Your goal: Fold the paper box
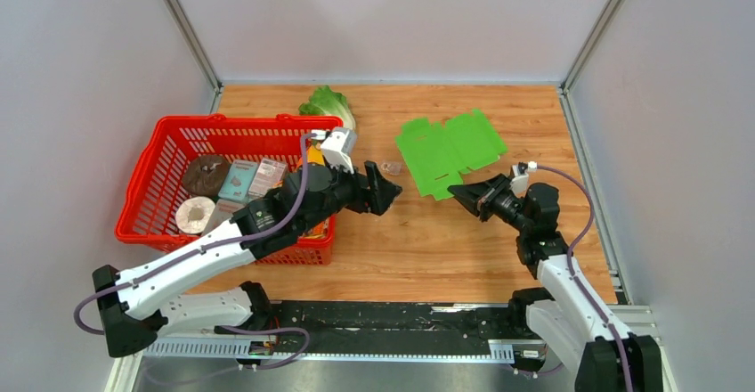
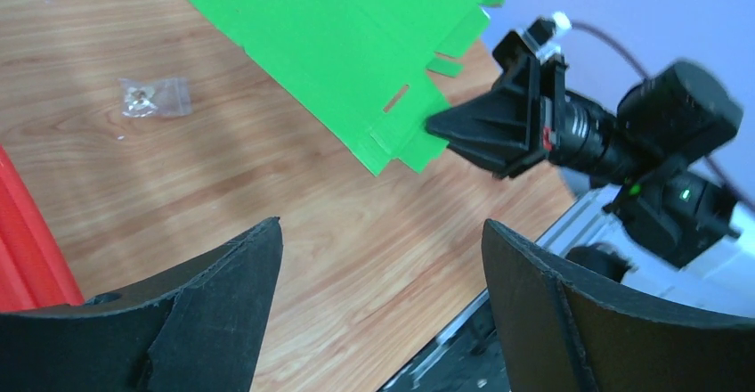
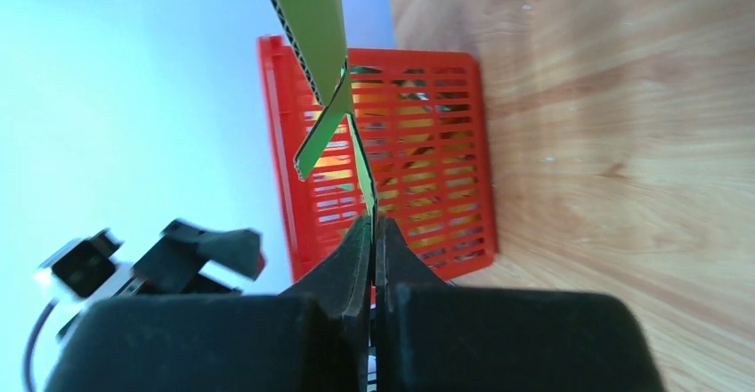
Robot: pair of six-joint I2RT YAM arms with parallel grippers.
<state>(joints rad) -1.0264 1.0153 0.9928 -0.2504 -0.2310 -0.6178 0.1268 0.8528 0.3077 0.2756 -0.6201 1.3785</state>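
The paper box (image 1: pixel 448 149) is a flat bright green die-cut sheet with flaps and slots, held unfolded above the wooden table right of centre. My right gripper (image 1: pixel 457 191) is shut on its near flap; in the right wrist view the thin green card (image 3: pixel 322 36) runs edge-on up from between the closed jaws (image 3: pixel 374 223). My left gripper (image 1: pixel 389 194) stands open to the left of the sheet, a short way from it, holding nothing. In the left wrist view its two black fingertips (image 2: pixel 258 258) frame bare wood, with the green sheet (image 2: pixel 347 44) and the right gripper (image 2: pixel 445 126) beyond.
A red plastic basket (image 1: pixel 169 142) with several packaged goods stands at the left. A lettuce (image 1: pixel 328 105) lies behind it. A small clear bag (image 1: pixel 391 167) with a little part inside lies on the wood left of the sheet. Grey walls enclose the table.
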